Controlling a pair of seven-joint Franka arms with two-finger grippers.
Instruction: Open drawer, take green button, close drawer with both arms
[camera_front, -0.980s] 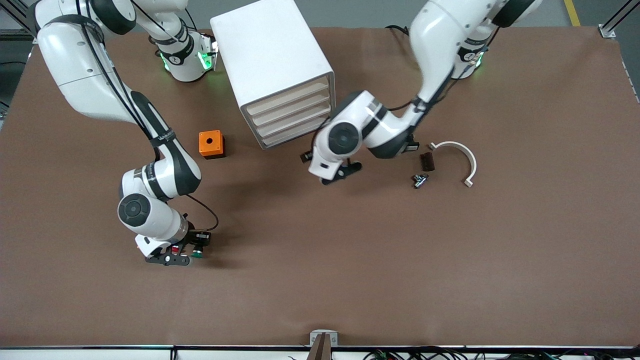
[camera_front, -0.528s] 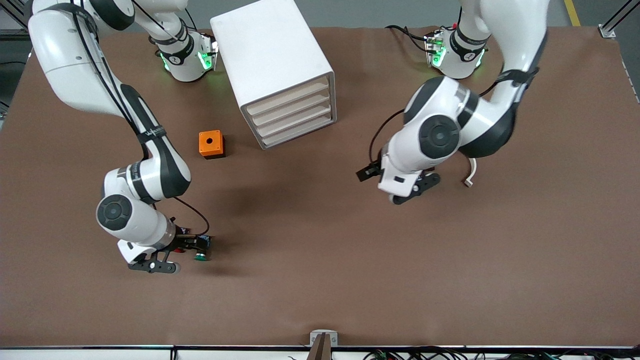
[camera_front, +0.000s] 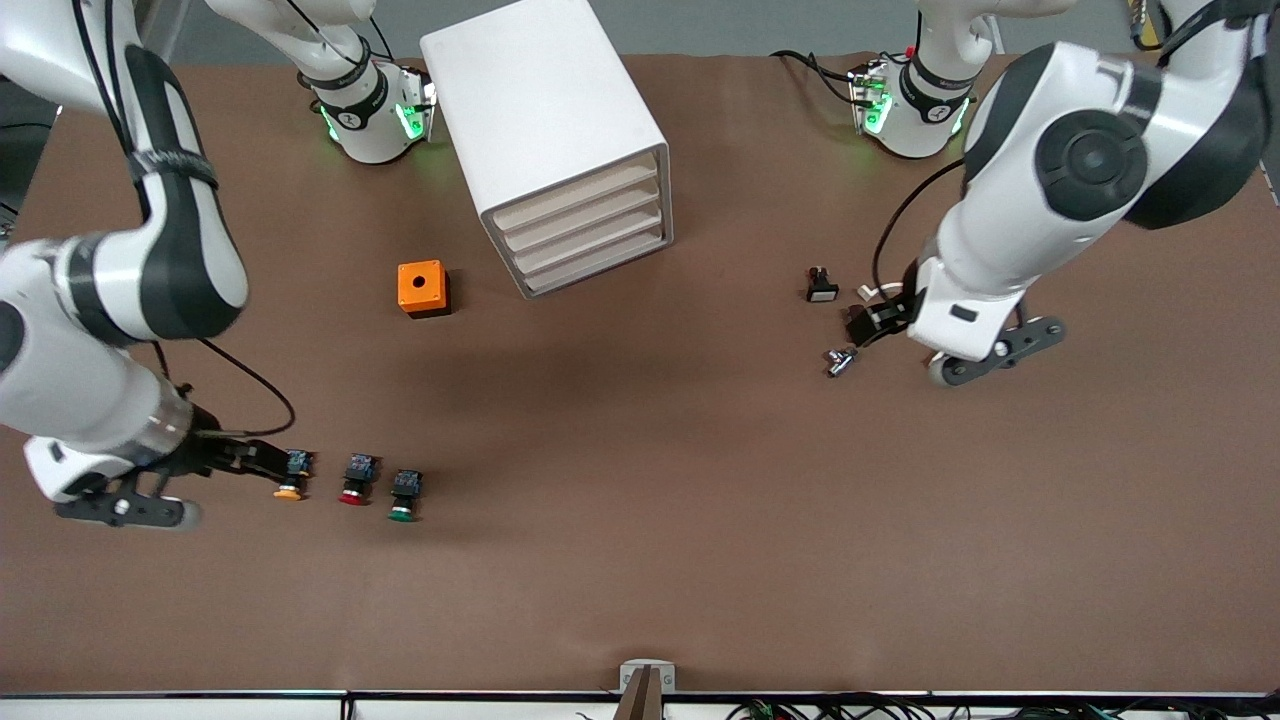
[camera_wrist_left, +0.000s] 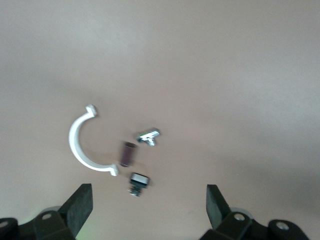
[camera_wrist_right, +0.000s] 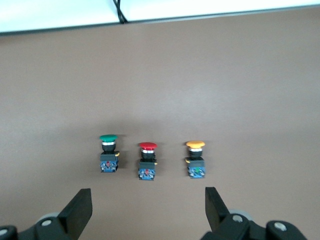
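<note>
Both pairs of jaws stand wide apart and hold nothing. The right gripper (camera_wrist_right: 148, 210) hangs over the tabletop (camera_front: 640, 560) toward the right arm's end, just beside the row of three push buttons. The left gripper (camera_wrist_left: 150, 210) hangs over the small parts toward the left arm's end.

The green button (camera_front: 403, 495) lies on the tabletop in the half nearer the front camera, its cap pointing toward that camera's edge. It is last in the row, with the red-capped button (camera_front: 356, 480) just beside it and the orange-capped button (camera_front: 292, 477) next, nearest the right gripper. The three lie apart, none touching.

The drawers (camera_front: 585, 232) are all pushed in, four cream fronts stacked in the white cabinet (camera_front: 540, 110), which stands near the edge where the robot bases are. An orange box (camera_front: 422, 288) with a round hole in its top sits beside the cabinet, toward the right arm's end.

Under the left gripper lie a white curved clamp (camera_wrist_left: 82, 147), a dark brown piece (camera_wrist_left: 126, 154), a small metal part (camera_wrist_left: 149, 136) and a small white-capped black part (camera_wrist_left: 138, 182).

No writing can be read on any of these things.
</note>
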